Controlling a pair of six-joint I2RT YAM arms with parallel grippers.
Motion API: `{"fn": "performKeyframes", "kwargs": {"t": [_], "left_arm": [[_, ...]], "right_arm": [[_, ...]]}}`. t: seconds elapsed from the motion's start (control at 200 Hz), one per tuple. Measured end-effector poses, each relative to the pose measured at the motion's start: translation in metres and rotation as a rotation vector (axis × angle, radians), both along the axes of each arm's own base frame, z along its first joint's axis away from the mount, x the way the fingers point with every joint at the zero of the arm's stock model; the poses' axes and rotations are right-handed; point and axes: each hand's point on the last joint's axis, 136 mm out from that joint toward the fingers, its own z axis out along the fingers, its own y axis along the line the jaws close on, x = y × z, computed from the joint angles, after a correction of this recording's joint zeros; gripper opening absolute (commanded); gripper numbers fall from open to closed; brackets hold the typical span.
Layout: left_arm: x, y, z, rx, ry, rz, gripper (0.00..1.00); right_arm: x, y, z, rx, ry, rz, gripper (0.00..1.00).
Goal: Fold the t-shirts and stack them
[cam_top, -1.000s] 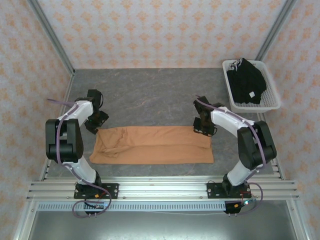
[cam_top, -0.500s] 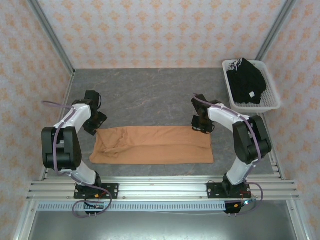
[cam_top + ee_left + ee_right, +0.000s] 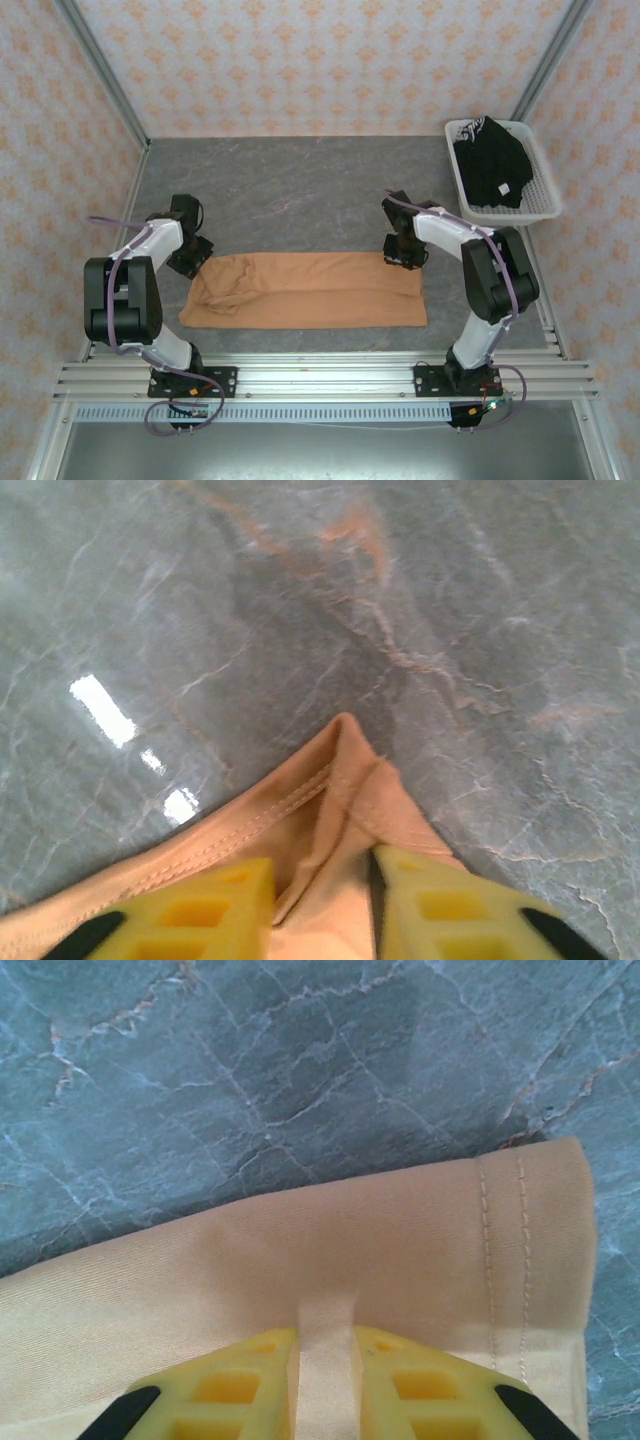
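We have the left gripper (image 3: 325, 880) and the right gripper (image 3: 325, 1352) each still part open over a thin ridge at the far corners of the folded orange cloth t-shirt (image 3: 305, 290), which lies along the near side of the grey marbled table (image 3: 300, 185), so a shallow bite may slip on lifting.

Both arms reach low and forward; the left end effector (image 3: 193, 262) and right end effector (image 3: 402, 258) each stand part open at the orange t-shirt (image 3: 310, 292).

The folded t-shirt (image 3: 310, 290) lies across the lower middle of the table (image 3: 300, 190) in the top view. The left gripper (image 3: 195, 258) sits on its upper-left corner and the right gripper (image 3: 402, 258) on its upper-right corner. At the frame's upper right, a basket (image 3: 545, 208) holds more garments (image 3: 492, 170).
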Motion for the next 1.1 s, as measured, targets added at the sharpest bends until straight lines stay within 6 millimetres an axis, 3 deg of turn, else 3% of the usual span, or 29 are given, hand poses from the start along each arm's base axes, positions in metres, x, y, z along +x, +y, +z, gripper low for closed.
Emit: {"fn": "performKeyframes", "kwargs": {"t": [0.25, 0.666, 0.886, 1.101], "left_arm": [[0.008, 0.006, 0.002, -0.001, -0.038, 0.014, 0.00], [0.008, 0.029, 0.006, -0.051, -0.074, 0.080, 0.00], [0.040, 0.031, 0.021, -0.086, -0.112, 0.039, 0.00], [0.049, 0.041, -0.003, -0.097, 0.002, 0.016, 0.00]], "right_arm": [[-0.003, -0.002, -0.001, -0.008, 0.015, -0.003, 0.21], [-0.006, -0.008, -0.006, -0.042, 0.060, -0.007, 0.18], [-0.006, -0.009, -0.006, -0.055, 0.074, -0.007, 0.17], [-0.006, -0.009, -0.006, -0.056, 0.074, -0.007, 0.17]]}}
